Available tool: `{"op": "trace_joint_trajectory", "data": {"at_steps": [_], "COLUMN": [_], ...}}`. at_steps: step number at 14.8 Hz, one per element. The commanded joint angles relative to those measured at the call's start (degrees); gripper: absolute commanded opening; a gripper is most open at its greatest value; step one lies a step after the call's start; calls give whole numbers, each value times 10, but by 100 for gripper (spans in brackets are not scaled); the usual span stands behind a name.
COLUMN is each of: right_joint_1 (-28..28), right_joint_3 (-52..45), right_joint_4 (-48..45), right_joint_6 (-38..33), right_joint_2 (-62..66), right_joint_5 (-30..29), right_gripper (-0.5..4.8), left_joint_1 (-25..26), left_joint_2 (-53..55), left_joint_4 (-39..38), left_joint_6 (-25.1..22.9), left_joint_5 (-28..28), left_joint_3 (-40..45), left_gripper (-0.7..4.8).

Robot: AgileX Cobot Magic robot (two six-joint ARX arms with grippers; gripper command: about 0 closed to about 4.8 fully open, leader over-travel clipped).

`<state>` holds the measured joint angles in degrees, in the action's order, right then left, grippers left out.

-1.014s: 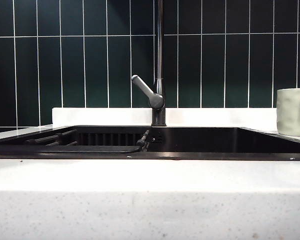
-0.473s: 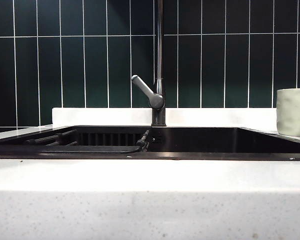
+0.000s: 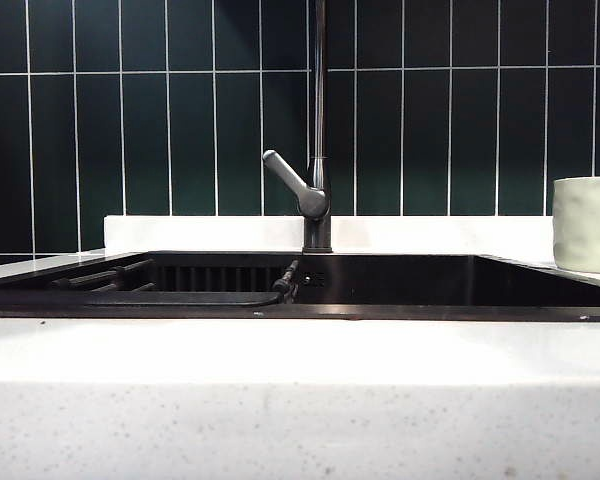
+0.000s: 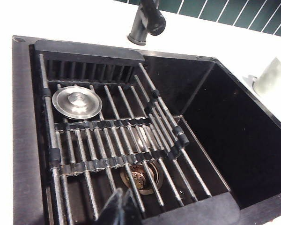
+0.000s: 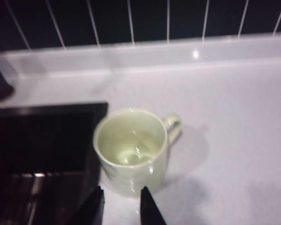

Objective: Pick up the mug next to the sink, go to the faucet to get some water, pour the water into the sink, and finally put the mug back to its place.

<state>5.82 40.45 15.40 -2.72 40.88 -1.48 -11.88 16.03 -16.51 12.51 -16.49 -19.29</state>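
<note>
Your cream-white dimpled ceramic mug (image 5: 132, 152) stands upright on the white countertop (image 5: 234, 140) just beside the black sink (image 4: 215, 140). Right gripper (image 5: 120, 206) hovers near it, jaws apart, empty; left gripper (image 4: 123, 208) is closed above the basin. Judged: every step is done.

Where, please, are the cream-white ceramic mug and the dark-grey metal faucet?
cream-white ceramic mug (image 5: 131, 152): right wrist view, inner wall.
dark-grey metal faucet (image 3: 320, 130): exterior view, vertical pipe.

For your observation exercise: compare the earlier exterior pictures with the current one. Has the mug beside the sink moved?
No. The mug stands at the same spot on the counter right of the sink, equally far from the faucet.
</note>
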Motion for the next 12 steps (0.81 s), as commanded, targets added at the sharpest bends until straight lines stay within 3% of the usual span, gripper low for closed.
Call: {"op": "trace_joint_trajectory", "data": {"at_steps": [1,4,9,12], "right_joint_1": [-27,-39,-51,-51], "right_joint_3": [2,-8,-100,-186], "right_joint_4": [42,79,99,79], "right_joint_6": [3,19,18,-26], "right_joint_2": [-84,-193,-340,-379], "right_joint_5": [3,2,3,0], "right_gripper": [117,116,102,84], "left_joint_1": [-1,-1,-1,0], "left_joint_2": [0,-2,-109,-159], "left_joint_4": [5,5,-9,-55], "left_joint_6": [-4,-68,-80,-80], "left_joint_5": [-3,-2,40,76], "left_joint_3": [-3,-2,-2,7], "left_gripper": [-5,-5,-5,-5]}}
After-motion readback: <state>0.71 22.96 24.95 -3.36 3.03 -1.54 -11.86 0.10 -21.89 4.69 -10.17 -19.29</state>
